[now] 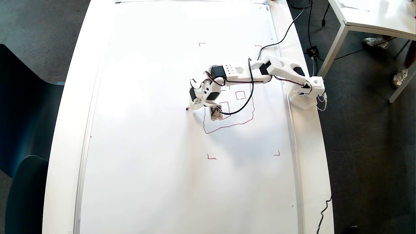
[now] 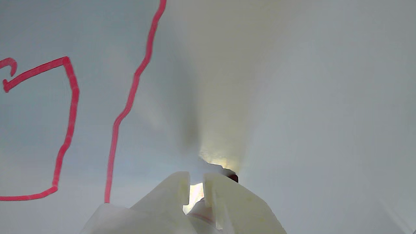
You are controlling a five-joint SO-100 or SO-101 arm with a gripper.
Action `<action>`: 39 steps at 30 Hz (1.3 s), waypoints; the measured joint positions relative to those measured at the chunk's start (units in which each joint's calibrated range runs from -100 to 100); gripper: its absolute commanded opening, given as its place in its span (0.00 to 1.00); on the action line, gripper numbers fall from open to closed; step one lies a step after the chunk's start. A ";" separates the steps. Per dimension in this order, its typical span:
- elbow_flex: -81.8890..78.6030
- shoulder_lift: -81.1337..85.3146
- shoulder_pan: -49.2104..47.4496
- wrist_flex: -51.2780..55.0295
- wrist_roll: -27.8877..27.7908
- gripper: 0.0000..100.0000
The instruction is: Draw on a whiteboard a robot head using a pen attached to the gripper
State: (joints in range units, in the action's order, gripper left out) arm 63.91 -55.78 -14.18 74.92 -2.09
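The whiteboard (image 1: 156,136) covers most of the table in the overhead view. The robot head (image 1: 229,126) is a wobbly red rectangle with small squares inside, partly hidden under the arm. Its left side (image 2: 130,97) and one small square (image 2: 66,130) show in the wrist view. The gripper (image 1: 194,105) reaches just left of the rectangle and is shut on the pen (image 1: 188,108). In the wrist view the white fingers (image 2: 224,198) of the gripper (image 2: 196,178) clamp the pen, whose dark red tip (image 2: 232,177) is at or just above bare board. I cannot tell whether it touches.
The arm's base (image 1: 305,94) stands at the board's right edge, with black cables and a small black box (image 1: 312,51) behind it. Tiny red corner marks (image 1: 211,157) frame the drawing. A small white side table (image 1: 373,16) and someone's shoes (image 1: 373,42) are at the upper right. Dark chairs (image 1: 19,130) stand at the left.
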 measured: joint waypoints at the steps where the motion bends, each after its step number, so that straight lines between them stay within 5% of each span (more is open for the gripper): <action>1: -0.18 0.00 0.00 -0.25 0.00 0.01; 39: -20.37 11.27 6.18 -2.96 -5.92 0.01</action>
State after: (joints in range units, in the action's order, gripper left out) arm 43.54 -44.52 -7.99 71.96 -8.01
